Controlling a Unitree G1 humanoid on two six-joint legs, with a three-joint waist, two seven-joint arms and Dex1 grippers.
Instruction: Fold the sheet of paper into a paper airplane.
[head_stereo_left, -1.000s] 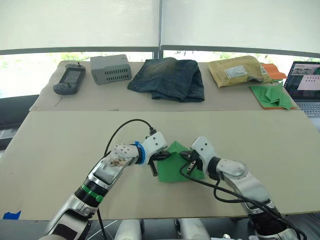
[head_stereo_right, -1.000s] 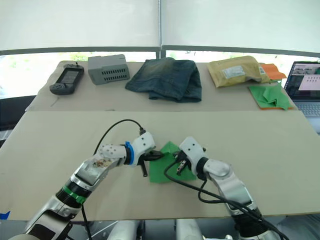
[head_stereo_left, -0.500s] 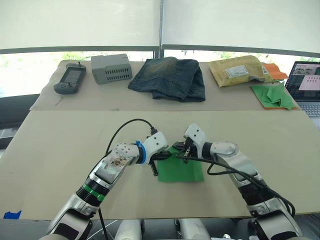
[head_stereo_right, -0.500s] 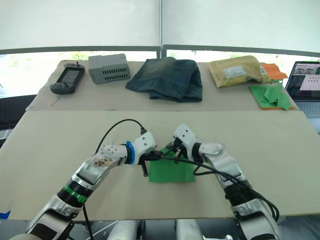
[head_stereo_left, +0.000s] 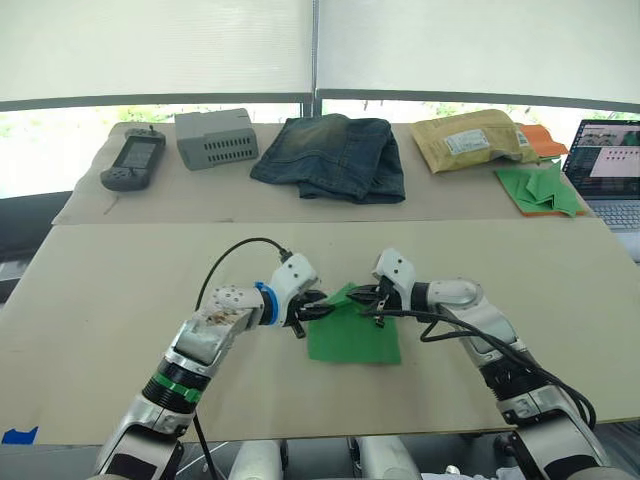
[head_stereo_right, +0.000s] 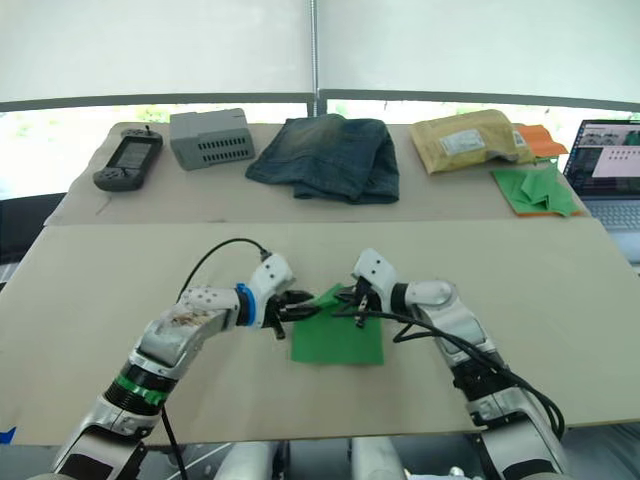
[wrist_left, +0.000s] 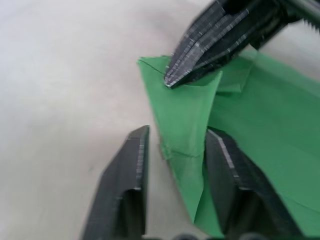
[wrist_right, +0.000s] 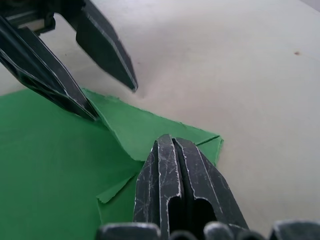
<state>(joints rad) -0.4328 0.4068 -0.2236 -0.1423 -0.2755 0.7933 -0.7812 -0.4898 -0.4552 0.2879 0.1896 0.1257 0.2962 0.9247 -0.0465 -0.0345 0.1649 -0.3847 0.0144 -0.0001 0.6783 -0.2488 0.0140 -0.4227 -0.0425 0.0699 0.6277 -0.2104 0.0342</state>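
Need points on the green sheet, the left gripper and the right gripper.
sheet of paper (head_stereo_left: 355, 338): left eye view, on its flat middle.
left gripper (wrist_left: 175, 145): left wrist view, midway between its open fingertips, at the raised flap.
right gripper (wrist_right: 172, 142): right wrist view, at its closed fingertips on the folded corner.

— Where can you move on the bench (head_stereo_left: 120, 290)?

— You have bare board to the left, to the right and along the near edge. The crowded spot is the middle: the left hand (wrist_left: 175, 165) and the right hand (wrist_right: 172, 165) meet over the far corner of the sheet of paper (head_stereo_left: 355, 335), tips nearly touching, so you cannot pass between them.

— And farther back?

— The far edge is lined with a handheld device (head_stereo_left: 132, 162), a grey box (head_stereo_left: 216, 137), folded jeans (head_stereo_left: 332, 157), a padded envelope (head_stereo_left: 472, 138), a heap of green paper (head_stereo_left: 541, 188) and a laptop (head_stereo_left: 608, 170).
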